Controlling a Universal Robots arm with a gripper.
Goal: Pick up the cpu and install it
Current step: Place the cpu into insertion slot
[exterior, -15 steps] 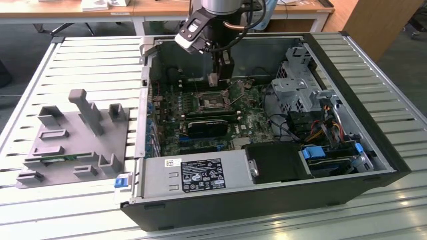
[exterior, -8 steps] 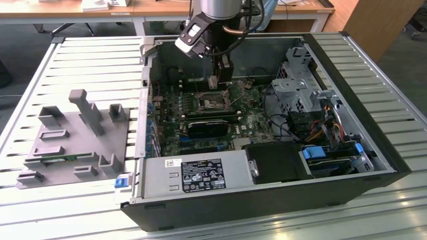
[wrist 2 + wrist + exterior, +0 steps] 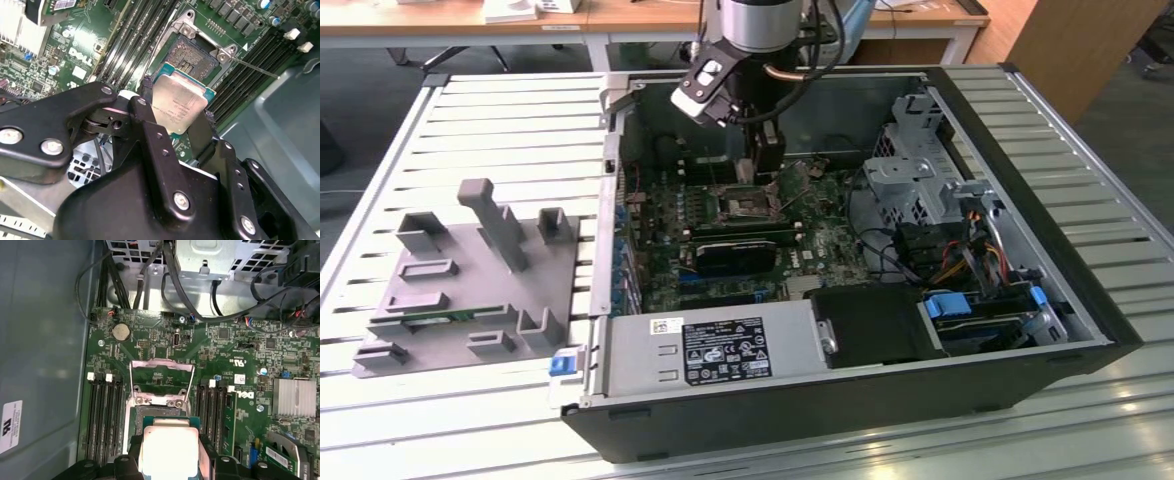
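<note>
You have the cpu [image 3: 179,97], a small flat square chip with a shiny silver-grey metal lid and a thin green edge, clamped by two opposite edges between the black fingers [image 3: 143,107] of the gripper [image 3: 180,107]. The jaws are clenched on it. In both wrist views the chip sits flat between them, lid towards the cameras.

In the exterior view the gripper [image 3: 763,160] hangs inside the open black tower case [image 3: 854,410], which lies on its side on the slatted metal table [image 3: 494,130]. It is over the far middle of the green motherboard [image 3: 707,240]. The grey moulded parts holder [image 3: 467,290] stands well apart, on the exterior view's left.

The square processor socket [image 3: 192,52] is bare, and its silver load frame [image 3: 161,375] is swung open between the banks of black memory slots [image 3: 102,415]. The chip is close to the socket but apart from it, and not seated.

By my reading the pick is done and you are in the approach to the socket. Seating calls for the chip's corners to be squared to the socket outline, the chip centred over it and kept level, and the open frame kept clear. I cannot tell from these views whether its orientation marks match.
</note>
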